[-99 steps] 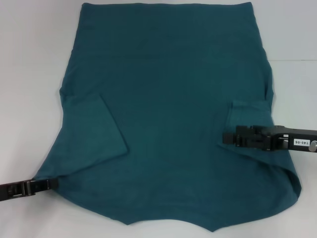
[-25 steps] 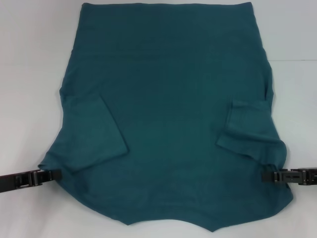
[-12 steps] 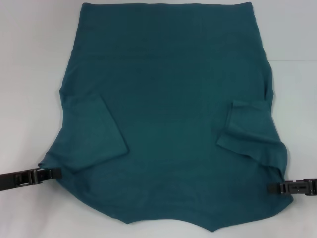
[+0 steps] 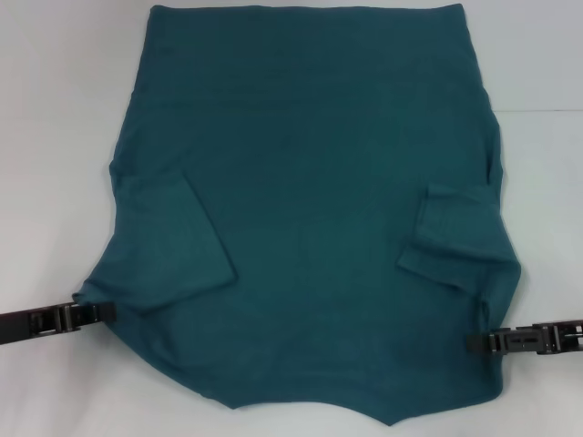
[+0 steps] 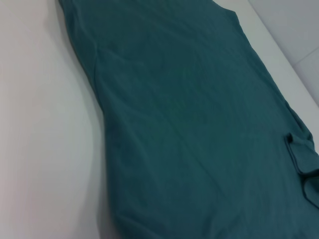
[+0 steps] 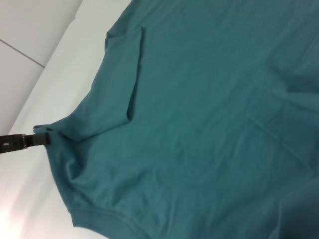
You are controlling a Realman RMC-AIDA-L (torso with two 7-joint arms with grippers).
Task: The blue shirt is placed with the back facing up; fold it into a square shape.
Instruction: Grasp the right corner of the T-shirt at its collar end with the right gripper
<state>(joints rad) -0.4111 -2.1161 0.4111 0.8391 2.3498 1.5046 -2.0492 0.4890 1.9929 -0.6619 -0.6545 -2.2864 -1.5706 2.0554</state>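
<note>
shirt spread flat, a gripper at each near corner

the shirt [image 4: 310, 209] is lying spread on the white tabletop [image 4: 55, 137], plain side up, its straight hem at the far edge and its collar end nearest the robot. both short sleeves are lying folded in over the body, one on each side. the left gripper [image 4: 102, 312] is reaching in low from the left and touching the shirt's near left corner, where the cloth is bunching into a point; whether its fingers are clamped on the cloth or only resting at it, i cannot tell. the right gripper [image 4: 474, 341] is reaching in from the right, its tip lying at the near right edge below the folded sleeve; its grip is likewise unclear. the right wrist view is showing the left gripper [image 6: 42, 137] at the shirt's [image 6: 199, 124] pulled corner.
</note>
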